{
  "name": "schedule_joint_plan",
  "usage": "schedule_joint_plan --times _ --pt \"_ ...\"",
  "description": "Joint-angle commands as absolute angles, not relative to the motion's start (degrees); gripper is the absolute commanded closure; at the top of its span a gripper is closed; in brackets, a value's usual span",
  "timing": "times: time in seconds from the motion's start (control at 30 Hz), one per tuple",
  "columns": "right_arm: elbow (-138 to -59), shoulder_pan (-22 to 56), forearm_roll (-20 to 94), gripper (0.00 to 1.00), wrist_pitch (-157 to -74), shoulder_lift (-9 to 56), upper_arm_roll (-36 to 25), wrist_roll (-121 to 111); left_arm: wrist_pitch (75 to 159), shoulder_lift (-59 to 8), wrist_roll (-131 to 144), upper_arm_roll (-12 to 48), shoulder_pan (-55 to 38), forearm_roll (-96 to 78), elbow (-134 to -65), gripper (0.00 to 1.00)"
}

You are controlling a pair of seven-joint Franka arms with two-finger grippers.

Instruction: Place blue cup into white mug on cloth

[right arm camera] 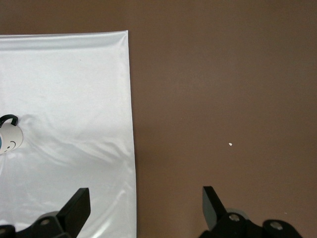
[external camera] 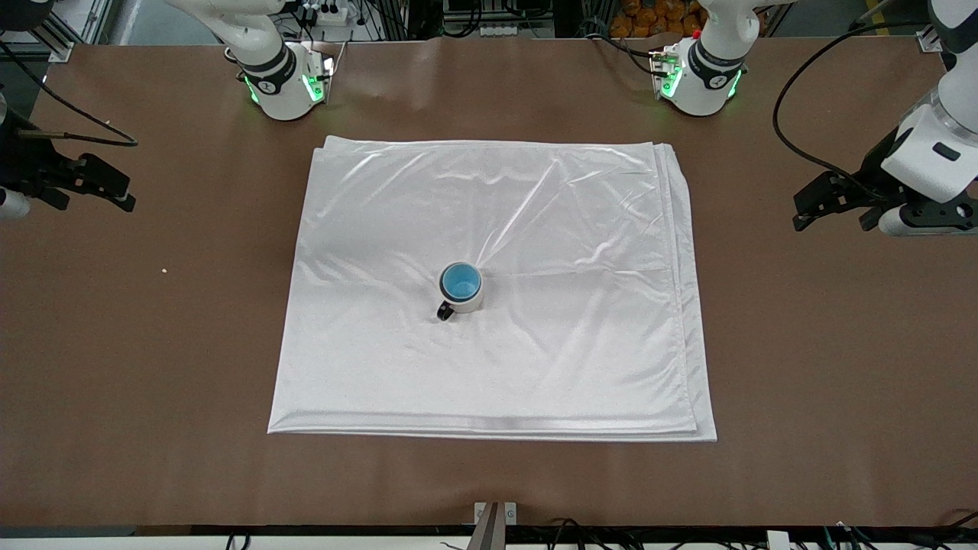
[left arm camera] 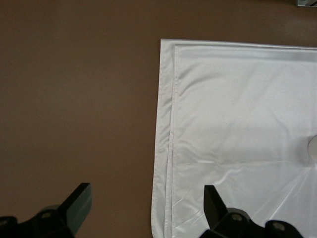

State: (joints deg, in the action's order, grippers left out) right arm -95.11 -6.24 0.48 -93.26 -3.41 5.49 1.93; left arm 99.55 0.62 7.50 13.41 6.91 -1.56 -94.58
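Sitting inside the mug on the slippery cloth, the cup is looking light, fragile; both grippers, left and right, are waiting wide open, holding nothing.

Shiny satin cloth on matt brown table

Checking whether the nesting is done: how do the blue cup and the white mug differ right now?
The blue cup sits inside the white mug, showing only its light-blue interior and rim; the mug rests directly on the cloth. The mug has a black loop handle; the cup shows none. The cup is narrower, the mug wider around it. Both stand upright, openings up.
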Motion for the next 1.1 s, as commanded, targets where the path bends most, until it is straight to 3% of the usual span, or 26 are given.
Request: schedule_joint_plan --times 0.0,0.93,1.07 --pt "-94.04 -6.24 1.23 0.0 -92.9 -3.08 5.54 1.23 98.96 2.37 5.45 13.54 8.09 -2.64 -95.71 0.0" --pt "-94.57 -6.33 1.23 0.0 -93.25 -3.08 5.62 1.23 99.4 1.93 5.36 12.57 6.33 0.18 -94.75 0.0" --pt "-94.57 -6.33 1.23 0.0 -93.25 -3.08 5.63 1.23 99.32 1.93 5.36 8.36 2.65 0.44 -94.83 0.0"
